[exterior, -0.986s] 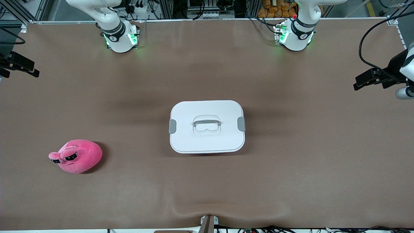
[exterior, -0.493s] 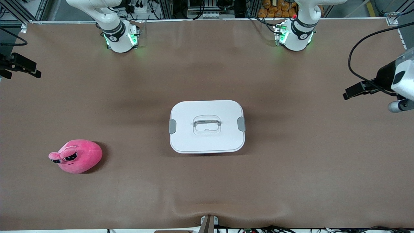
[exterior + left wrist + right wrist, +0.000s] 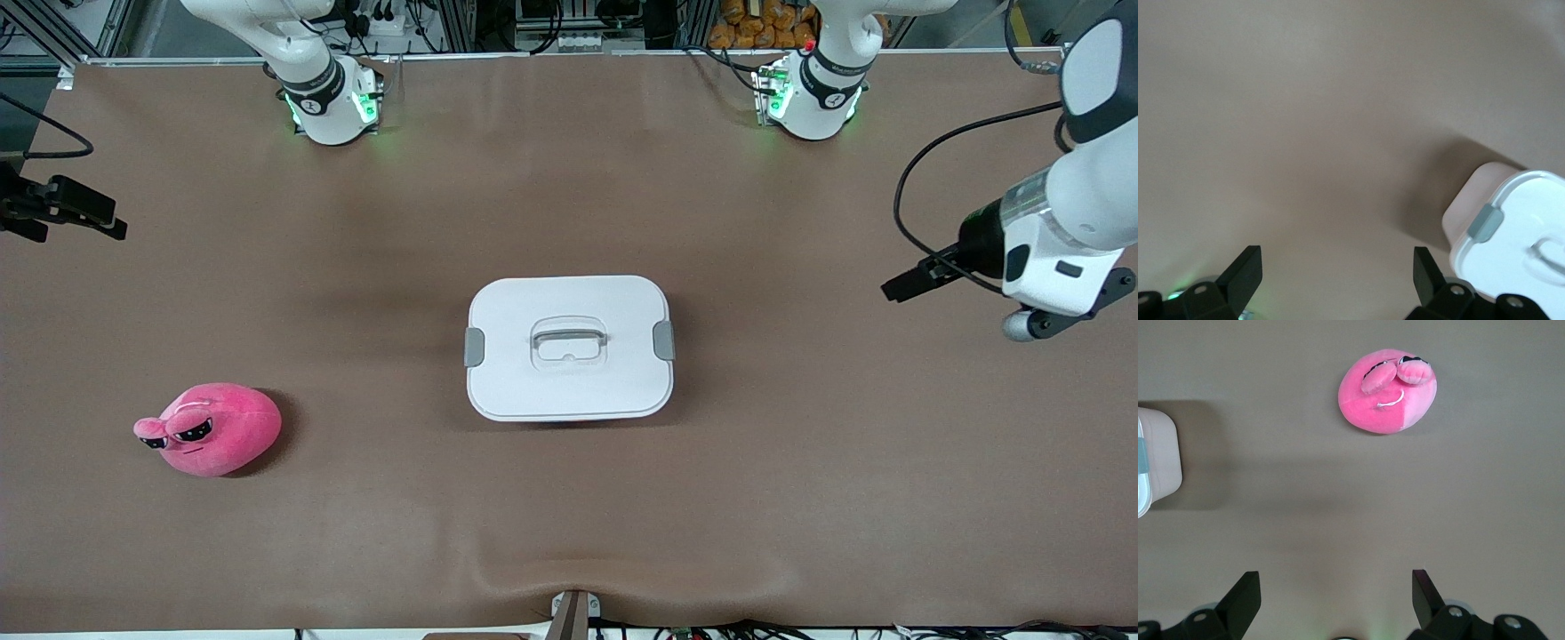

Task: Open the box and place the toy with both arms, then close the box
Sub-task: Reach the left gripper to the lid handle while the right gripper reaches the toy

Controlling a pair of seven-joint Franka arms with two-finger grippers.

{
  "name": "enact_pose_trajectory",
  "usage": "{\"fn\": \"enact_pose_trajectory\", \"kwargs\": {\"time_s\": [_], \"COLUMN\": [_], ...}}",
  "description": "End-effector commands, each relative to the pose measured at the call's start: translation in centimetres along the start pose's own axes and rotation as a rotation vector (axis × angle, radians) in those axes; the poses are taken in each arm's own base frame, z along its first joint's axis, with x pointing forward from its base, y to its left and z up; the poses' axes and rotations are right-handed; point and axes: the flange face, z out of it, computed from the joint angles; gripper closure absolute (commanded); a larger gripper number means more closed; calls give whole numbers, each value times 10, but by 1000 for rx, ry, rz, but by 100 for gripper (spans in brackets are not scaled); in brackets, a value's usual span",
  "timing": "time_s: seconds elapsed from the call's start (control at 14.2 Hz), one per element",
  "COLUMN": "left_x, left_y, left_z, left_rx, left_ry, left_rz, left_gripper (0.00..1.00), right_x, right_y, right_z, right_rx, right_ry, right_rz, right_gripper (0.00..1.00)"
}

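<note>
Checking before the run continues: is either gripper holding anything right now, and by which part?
Nothing is held. The left gripper and right gripper are both open over bare table; the box and toy lie untouched.

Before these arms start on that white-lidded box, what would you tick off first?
1. White lid on the pinkish plastic box: shut, ok.
2. Grey side clips: look closed; must be released, not ok.
3. Pink plush toy: on the brown table, apart from the box, ok.
4. Left hand: open, empty, ok.
5. Right hand: open, empty, ok.
6. Inside of box: cannot tell.
</note>
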Motion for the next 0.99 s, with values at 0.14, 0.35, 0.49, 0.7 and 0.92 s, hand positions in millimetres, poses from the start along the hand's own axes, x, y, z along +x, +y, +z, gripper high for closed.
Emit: {"fn": "enact_pose_trajectory", "kwargs": {"time_s": [0.14,0.35,0.49,0.7,0.92], "left_x": [-10,-21,-24,-38,-53], "left_y": [51,87,102,139,181], "left_z": [16,36,45,68,98], "left_rx": [-42,-62,-98,-138,-167], "left_ry": [25,21,5,13,14], "left_rz": [-172,-292,-376,-482,-572], "left_gripper": [0,0,0,0,0], "right_x": [6,14,20,30,38], "right_y": [-2,-1,0,4,3], "right_z": [7,15,24,44,57], "right_rx": [2,1,0,-1,-3], "right_ry": [18,14,8,-5,1], "right_rz": [-12,-11,-10,-4,-22], "right_gripper": [0,0,0,0,0]}}
